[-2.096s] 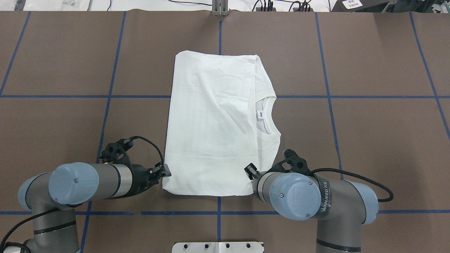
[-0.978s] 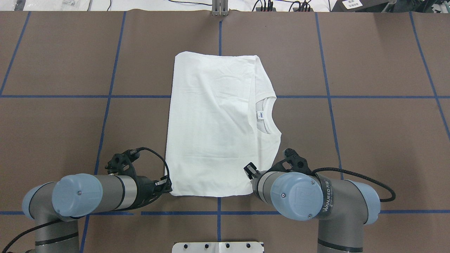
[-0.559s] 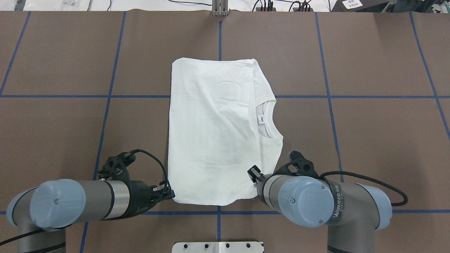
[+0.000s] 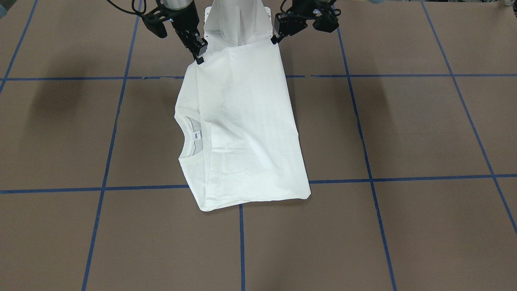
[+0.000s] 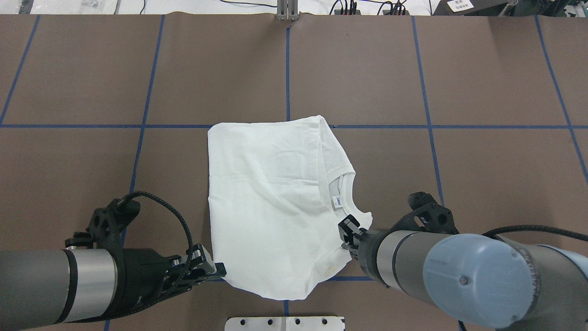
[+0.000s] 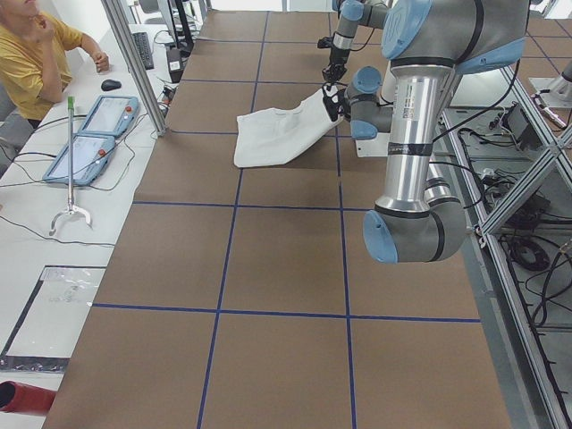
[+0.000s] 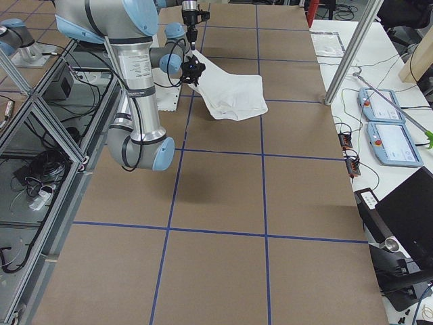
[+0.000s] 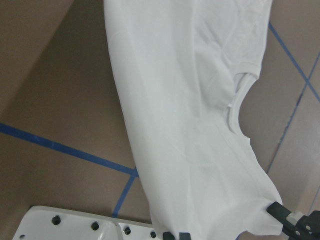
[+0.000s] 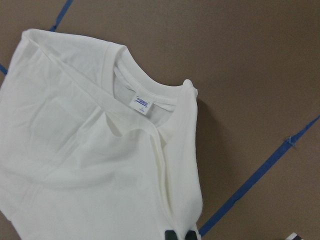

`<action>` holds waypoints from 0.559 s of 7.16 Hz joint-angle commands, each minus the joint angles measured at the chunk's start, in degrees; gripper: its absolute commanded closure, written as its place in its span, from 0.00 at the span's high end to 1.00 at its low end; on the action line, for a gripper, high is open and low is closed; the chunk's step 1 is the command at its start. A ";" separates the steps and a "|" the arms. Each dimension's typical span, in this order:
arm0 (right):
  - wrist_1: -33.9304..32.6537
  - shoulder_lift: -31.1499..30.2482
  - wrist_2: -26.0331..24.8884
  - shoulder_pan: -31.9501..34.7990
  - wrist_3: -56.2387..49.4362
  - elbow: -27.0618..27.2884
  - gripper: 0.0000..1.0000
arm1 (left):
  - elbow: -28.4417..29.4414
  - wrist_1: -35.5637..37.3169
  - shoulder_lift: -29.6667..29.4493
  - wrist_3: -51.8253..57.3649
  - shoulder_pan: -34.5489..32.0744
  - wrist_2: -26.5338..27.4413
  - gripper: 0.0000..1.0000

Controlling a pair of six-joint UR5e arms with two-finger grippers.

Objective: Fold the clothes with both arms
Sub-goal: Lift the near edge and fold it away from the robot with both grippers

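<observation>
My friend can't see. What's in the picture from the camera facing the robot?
Two black robot grippers, the right gripper and the left gripper, pinch the far corners of a folded white T-shirt and hold that edge up off the brown table. The rest lies flat, its collar toward the picture's left.

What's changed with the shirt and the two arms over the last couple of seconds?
The left gripper and right gripper have lifted the near corners of the T-shirt and pulled back toward the robot, dragging its far edge along the table after them. The shirt remains folded lengthwise, collar on the robot's right.
</observation>
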 commanded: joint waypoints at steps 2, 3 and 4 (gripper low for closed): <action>-0.40 9.60 4.08 10.56 -6.79 -10.52 0.00 | 2.93 14.00 -9.59 10.61 -8.61 -0.50 0.00; 0.47 10.94 5.48 13.73 -10.06 -14.06 0.00 | 7.14 13.76 -9.86 13.89 -10.98 -0.59 0.00; 5.18 12.61 8.19 17.06 -12.09 -19.32 0.00 | 9.53 13.49 -10.21 17.83 -13.88 -0.67 0.00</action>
